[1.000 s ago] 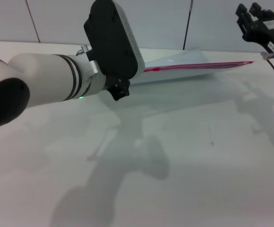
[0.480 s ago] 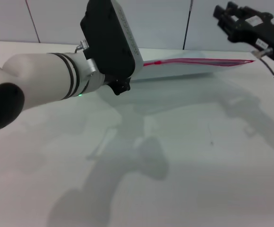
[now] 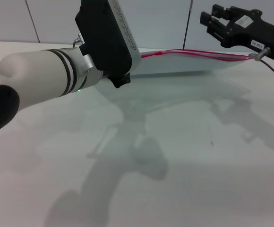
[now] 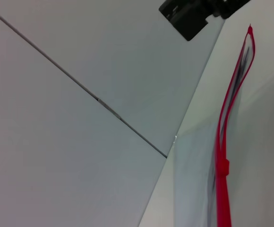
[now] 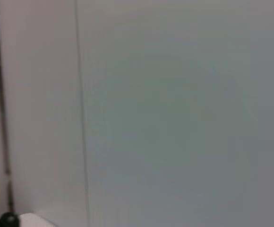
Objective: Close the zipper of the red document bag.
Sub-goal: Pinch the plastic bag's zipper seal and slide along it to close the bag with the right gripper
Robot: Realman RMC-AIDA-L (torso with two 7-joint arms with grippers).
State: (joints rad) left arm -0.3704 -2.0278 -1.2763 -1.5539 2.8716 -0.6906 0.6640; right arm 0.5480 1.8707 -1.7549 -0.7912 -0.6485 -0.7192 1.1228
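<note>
The red document bag (image 3: 175, 65) stands on its long edge at the back of the white table (image 3: 184, 156), its left end lifted. The zipper (image 3: 198, 53) runs along the top edge. In the left wrist view the zipper (image 4: 231, 94) splits into two parted red strands beyond the slider (image 4: 222, 168). My left gripper is hidden behind its black wrist housing (image 3: 106, 40), at the bag's left end, shut on that end. My right gripper (image 3: 209, 21) hovers open above the bag's right half without touching it, and the left wrist view catches the right gripper (image 4: 191, 16) too.
A grey panelled wall (image 3: 160, 23) rises right behind the table's far edge, close to the bag. The right wrist view holds mostly the wall panels (image 5: 175, 118). Shadows of both arms fall on the table.
The left arm has risen and the bag's left end rose with it. The right gripper swung from the far right inward and leftward, over the bag's right half.
</note>
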